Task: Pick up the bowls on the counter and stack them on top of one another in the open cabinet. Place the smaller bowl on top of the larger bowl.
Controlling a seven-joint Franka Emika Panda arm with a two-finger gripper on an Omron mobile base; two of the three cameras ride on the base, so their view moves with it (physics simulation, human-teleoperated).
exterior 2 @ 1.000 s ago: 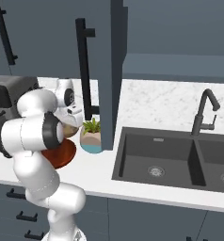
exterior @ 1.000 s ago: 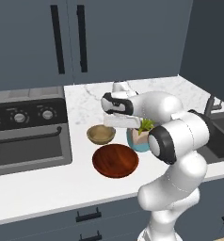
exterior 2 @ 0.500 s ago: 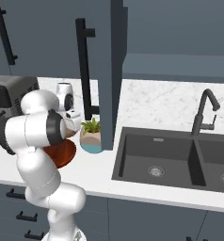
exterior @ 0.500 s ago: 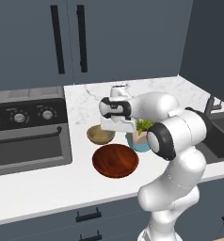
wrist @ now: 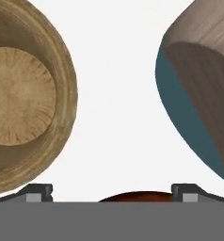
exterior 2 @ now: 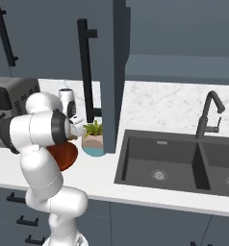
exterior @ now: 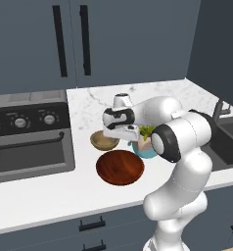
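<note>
Hand view looks straight down: gripper point(wrist: 112, 195) spread wide, empty, above bare counter point(wrist: 118, 108). Larger bowl point(exterior: 120, 167), one glossy reddish-brown wooden disc, upright, sits nearest. Smaller bowl point(exterior: 104, 140), one tan wooden cup, mouth up, lies just beyond at 11 o'clock, beside the plant pot point(exterior: 145, 146).

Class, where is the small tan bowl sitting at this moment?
In the left base view, the small tan bowl sits on the white counter, just behind the wide red bowl, left of the plant pot and right of the oven.
</note>
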